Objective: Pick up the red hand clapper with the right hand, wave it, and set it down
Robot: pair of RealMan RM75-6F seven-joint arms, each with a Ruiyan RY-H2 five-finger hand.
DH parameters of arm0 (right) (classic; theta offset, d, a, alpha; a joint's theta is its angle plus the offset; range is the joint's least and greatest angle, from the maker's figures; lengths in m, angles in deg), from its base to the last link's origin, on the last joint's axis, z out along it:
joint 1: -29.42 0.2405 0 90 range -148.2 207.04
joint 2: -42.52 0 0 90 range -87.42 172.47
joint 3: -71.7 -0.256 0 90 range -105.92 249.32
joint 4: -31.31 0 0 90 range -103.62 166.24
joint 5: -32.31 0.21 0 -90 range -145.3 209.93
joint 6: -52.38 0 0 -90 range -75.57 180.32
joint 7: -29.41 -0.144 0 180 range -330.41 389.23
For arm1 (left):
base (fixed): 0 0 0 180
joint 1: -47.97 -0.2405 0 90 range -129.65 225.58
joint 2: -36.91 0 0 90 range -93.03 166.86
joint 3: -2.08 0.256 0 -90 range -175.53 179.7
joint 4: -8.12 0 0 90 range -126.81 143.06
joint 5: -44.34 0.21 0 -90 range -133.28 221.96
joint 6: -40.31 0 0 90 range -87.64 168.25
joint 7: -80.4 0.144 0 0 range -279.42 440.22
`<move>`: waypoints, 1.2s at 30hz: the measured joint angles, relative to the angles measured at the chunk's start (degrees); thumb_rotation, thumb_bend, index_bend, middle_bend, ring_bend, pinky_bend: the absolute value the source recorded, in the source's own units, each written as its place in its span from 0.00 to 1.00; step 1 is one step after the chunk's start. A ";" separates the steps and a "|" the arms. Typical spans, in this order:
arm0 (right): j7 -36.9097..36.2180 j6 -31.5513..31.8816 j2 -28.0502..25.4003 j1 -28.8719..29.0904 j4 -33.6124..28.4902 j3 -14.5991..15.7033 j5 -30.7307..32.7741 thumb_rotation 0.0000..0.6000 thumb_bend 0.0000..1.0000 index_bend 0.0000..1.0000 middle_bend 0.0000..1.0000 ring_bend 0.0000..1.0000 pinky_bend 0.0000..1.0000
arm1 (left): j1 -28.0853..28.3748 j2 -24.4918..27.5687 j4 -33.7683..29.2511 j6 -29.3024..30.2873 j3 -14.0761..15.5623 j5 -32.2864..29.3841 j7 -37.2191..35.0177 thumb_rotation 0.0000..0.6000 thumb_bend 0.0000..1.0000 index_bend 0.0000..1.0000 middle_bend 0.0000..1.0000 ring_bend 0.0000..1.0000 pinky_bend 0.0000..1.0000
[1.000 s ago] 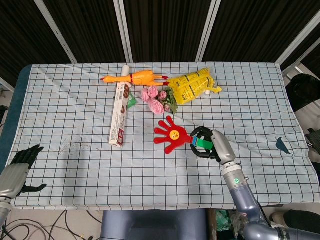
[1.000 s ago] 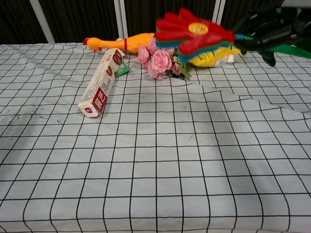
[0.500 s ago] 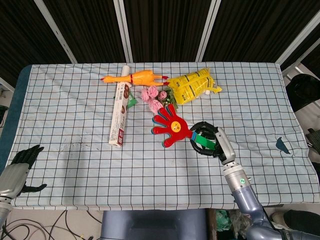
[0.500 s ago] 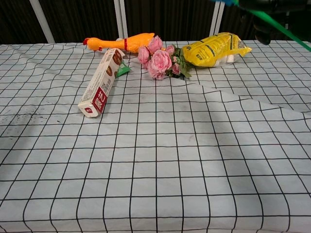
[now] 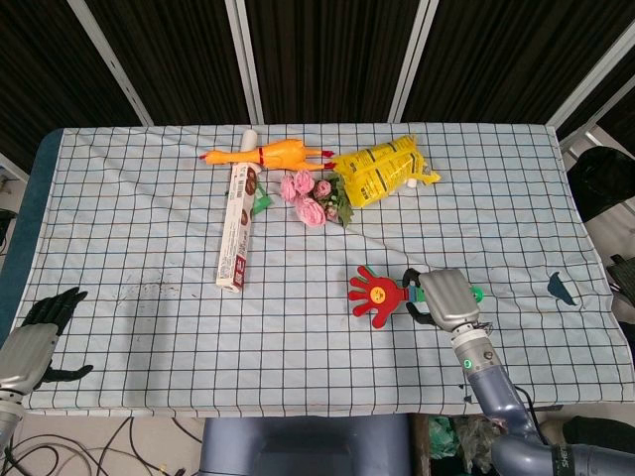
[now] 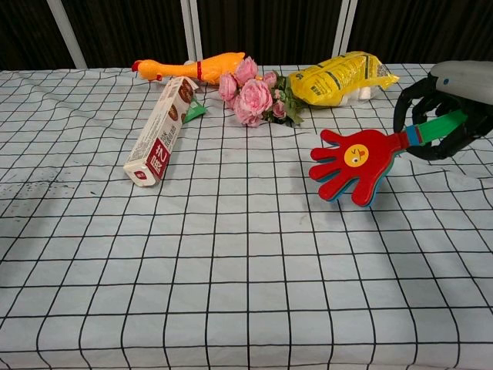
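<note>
R hand grips the green handle of the red clapper, fingers wrapped round it. In chest view the dark fingers curl over the handle w/ the grey back of the hand on top. Clapper sticks out to the left of the hand, palm-shape pointing away from it, yellow smiley on its face. In chest view the clapper is held up over the cloth, tilted a bit. It is in the air above the near-right part of the table, well apart from the other items.

L hand is at the near-left corner, partly off the edge, holding nothing, dark fingers apart and loosely spread. Not seen in chest view.

Table has a white cloth w/ a black grid. Along the far-middle: rubber chicken lying on its side, yellow snack bag to its right, pink flowers between and a bit nearer. A long box lies lengthwise from just by the chicken toward the near side, red end nearest. A small green bit lies between box & flowers, touching the box in chest view. A small dark blue patch shows on the cloth near the right edge.
</note>
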 measured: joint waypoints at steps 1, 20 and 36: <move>-0.09 0.09 0.16 0.16 0.13 0.17 0.58 1.00 0.65 0.85 0.77 0.78 0.73 | 0.00 0.00 0.00 0.00 0.00 0.00 0.00 1.00 0.02 0.00 0.00 0.00 0.01; -18.28 -2.26 3.57 -0.23 2.41 -0.87 4.13 1.00 0.64 0.85 0.71 0.73 0.72 | -0.02 0.03 -0.13 -0.12 0.08 -0.08 -0.01 1.00 0.02 0.00 0.00 0.00 0.01; -12.56 -4.51 7.58 1.54 13.29 1.97 7.41 1.00 0.23 0.40 0.18 0.17 0.23 | 0.08 -0.01 -0.13 -0.45 -0.05 -0.80 0.50 1.00 0.02 0.00 0.00 0.00 0.01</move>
